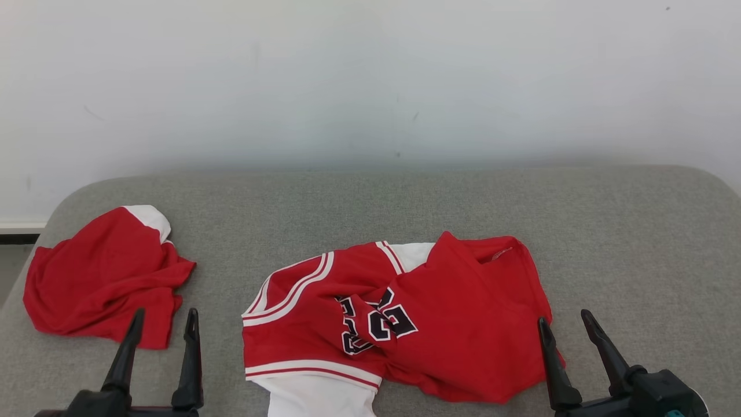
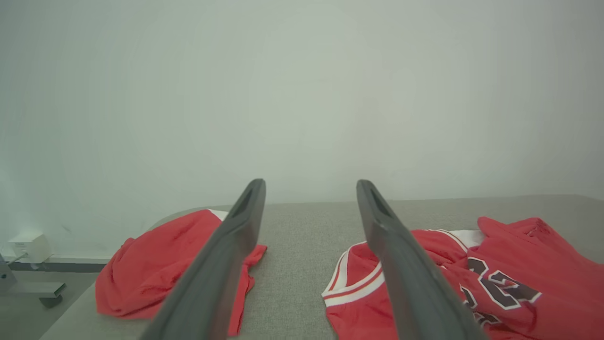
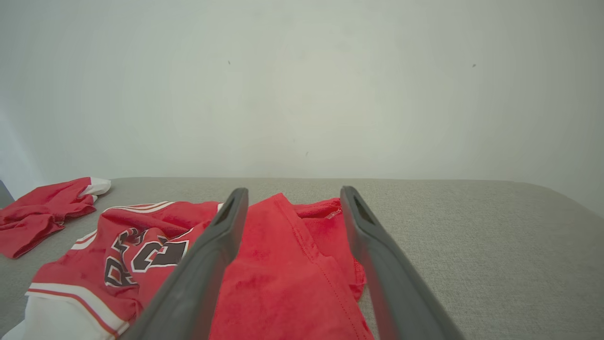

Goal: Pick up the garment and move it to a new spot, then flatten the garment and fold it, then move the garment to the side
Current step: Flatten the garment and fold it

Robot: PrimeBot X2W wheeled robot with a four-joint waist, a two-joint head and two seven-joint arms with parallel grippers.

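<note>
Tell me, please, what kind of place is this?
Probably a plain indoor test room: a grey cloth-covered table against a bare white wall, with a red jersey and another red garment on it.

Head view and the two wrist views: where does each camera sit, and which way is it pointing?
Head view: on the robot's head, looking forward and down at a crumpled red-and-white numbered jersey on a grey fabric surface; open left jaws lower left, open right jaws lower right.
Left wrist view: on the left wrist, facing the pale wall along its open jaws, between a crumpled plain red garment and the jersey.
Right wrist view: on the right wrist, looking along its open jaws over the jersey.
Shared: all three show both garments.
</note>
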